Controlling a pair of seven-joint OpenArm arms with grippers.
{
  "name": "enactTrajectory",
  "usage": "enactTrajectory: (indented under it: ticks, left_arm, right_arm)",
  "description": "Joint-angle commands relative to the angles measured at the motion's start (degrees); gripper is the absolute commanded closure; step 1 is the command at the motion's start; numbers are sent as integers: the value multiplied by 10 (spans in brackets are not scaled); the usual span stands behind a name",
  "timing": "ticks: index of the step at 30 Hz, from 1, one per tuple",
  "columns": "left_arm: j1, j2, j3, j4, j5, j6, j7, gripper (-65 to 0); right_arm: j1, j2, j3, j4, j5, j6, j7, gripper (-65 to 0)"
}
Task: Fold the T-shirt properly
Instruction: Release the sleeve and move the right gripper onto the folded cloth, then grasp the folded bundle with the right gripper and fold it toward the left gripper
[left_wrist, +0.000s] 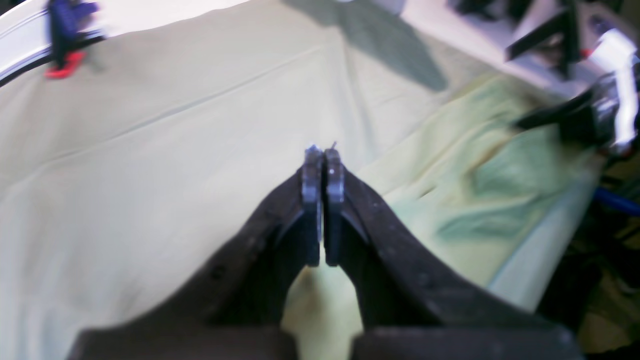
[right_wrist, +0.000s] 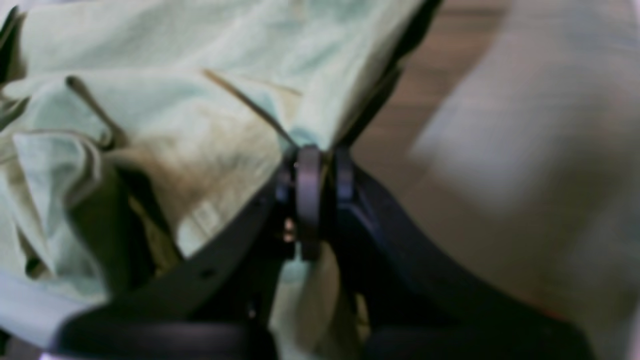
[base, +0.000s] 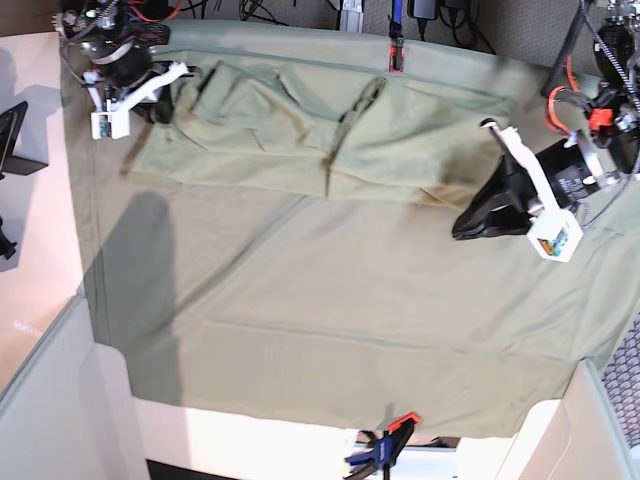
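Observation:
The pale sage-green T-shirt (base: 300, 130) lies crumpled along the far side of the table, partly folded over itself. My right gripper (base: 158, 100) is at the shirt's left end. In the right wrist view, the gripper (right_wrist: 320, 155) is shut on a fold of the shirt (right_wrist: 175, 100) and holds it up; a thin brownish edge (right_wrist: 202, 220) shows near the fingers. My left gripper (base: 460, 228) is at the shirt's lower right corner. In the left wrist view, that gripper (left_wrist: 323, 152) is shut with no cloth visible between its pads, and the shirt (left_wrist: 475, 165) lies to its right.
The greyer-green tablecloth (base: 330, 300) covers the table, and also shows in the left wrist view (left_wrist: 150, 150). Clamps hold it at the near edge (base: 385, 445) and the far edge (base: 396, 55); one clamp (left_wrist: 65, 40) shows in the left wrist view. Cables and stands crowd the far corners.

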Motion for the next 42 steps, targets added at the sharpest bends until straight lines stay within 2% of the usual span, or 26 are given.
enactTrajectory:
  ticks: [1, 4, 6, 9, 12, 16, 21, 24, 27, 29, 31, 35, 39, 42]
  left_arm:
    - [-1, -10, -8, 9, -9, -3, -12, 0]
    - [17, -24, -12, 9, -8, -3, -12, 0]
    - [33, -30, -12, 9, 3, -3, -12, 0]
    - [58, -35, -12, 9, 19, -3, -12, 0]
    - [78, -37, -13, 9, 26, -3, -12, 0]
    - [93, -38, -13, 9, 30, -3, -12, 0]
    - [94, -38, -12, 9, 27, -3, -12, 0]
    - [94, -38, -12, 9, 25, -3, -12, 0]
    - [94, -38, -13, 9, 25, -3, -12, 0]
    - [94, -38, -13, 9, 25, -3, -12, 0]
    - [94, -38, -13, 9, 25, -3, -12, 0]
    - [94, -38, -15, 9, 24, -3, -13, 0]
    - [94, -38, -15, 9, 13, -3, -13, 0]
    - [94, -38, -28, 9, -19, -3, -12, 0]
  right_arm:
    - [4, 20, 19, 8, 17, -2, 16, 0]
    - [4, 50, 49, 10, 88, -2, 14, 0]
    - [4, 54, 54, 23, 135, 0, 3, 0]
    - [4, 36, 40, 66, 178, 22, -12, 0]
    - [4, 4, -15, 129, 180, 26, -13, 0]
    - [6, -51, -151, 168, 133, 26, 2, 0]
    - [56, -121, -322, 99, -18, 25, 23, 0]
    - [91, -145, -382, 26, -28, 25, 24, 0]
    - [118, -171, -421, -35, -29, 25, 34, -217]
    - [131, -187, -442, -63, -37, 25, 36, -275]
    - [138, -200, -464, -81, -34, 26, 36, -276]
    - [143, -198, -515, -81, -32, 26, 38, -276]
    - [147, -198, -523, -69, -32, 26, 37, -276]
    - [147, -199, -522, -28, -32, 26, 36, -275]
